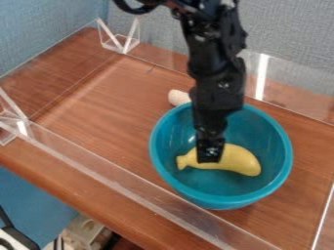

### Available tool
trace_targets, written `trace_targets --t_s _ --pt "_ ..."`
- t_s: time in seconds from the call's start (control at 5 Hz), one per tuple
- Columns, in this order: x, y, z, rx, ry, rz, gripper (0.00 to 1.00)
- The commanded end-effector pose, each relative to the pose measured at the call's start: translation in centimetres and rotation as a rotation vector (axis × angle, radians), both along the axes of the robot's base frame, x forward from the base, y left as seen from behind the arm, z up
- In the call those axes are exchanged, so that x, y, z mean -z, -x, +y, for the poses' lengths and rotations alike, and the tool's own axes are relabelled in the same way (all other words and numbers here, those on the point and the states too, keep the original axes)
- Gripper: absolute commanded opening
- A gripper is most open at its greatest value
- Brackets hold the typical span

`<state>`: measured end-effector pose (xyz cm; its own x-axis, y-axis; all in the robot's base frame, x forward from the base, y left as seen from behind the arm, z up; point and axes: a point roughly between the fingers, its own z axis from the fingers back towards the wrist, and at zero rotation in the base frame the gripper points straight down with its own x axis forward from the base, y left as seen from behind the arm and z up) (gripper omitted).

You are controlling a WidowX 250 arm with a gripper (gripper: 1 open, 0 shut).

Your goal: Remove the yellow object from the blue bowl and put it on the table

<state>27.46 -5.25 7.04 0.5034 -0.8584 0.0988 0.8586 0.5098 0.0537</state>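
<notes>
Pincer [209, 153] points straight down into the bowl [177, 132], its black tips right at the banana's [225, 162] upper edge near the middle of the fruit. Its jaws stand wide apart, and nothing is gripped between them; whether a tip actually touches the banana cannot be told from this angle.

The banana lies flat on the bowl's floor, curved, with one end toward the lower left of the bowl and the other toward the right. The bowl sits on the counter [92, 93] in the lower right part of the frame, close to the clear wall [78, 146] that runs along the near edge.

Above the pincer, the black arm [213, 59] rises to the top centre of the frame. Just behind the bowl's rim, left of the arm, a small cream toy [178, 96] peeks out on the counter; the arm hides part of it. Another clear wall runs along the far edge at the right, and a clear triangular brace [121, 36] stands at the upper left corner.
</notes>
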Motion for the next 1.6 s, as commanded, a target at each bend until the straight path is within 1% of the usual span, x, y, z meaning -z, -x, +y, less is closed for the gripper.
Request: trace_targets --t_s 0.0,0.2,0.4,0.6,0.8,1.0,1.2,1.4 --pt "-1.2 -1.1 -0.7 0.019 0.015 -0.029 1.00" --pt "-1.7 -0.5 -0.6 0.110 0.019 -0.011 1.00" --pt "-1.0 -1.0 -0.9 0.136 0.021 -0.008 0.00" --pt "-0.4 -1.4 -1.7 0.164 0.031 0.003 1.00" --pt "-1.7 -1.9 -2.0 0.176 0.012 -0.004 0.00" --pt "-0.9 -2.3 -2.9 0.167 0.023 0.006 1.00" --pt "-0.3 -2.7 -3.7 0.159 0.032 0.017 1.00" --pt "0.2 -2.5 -3.6 0.137 0.030 0.017 0.00"
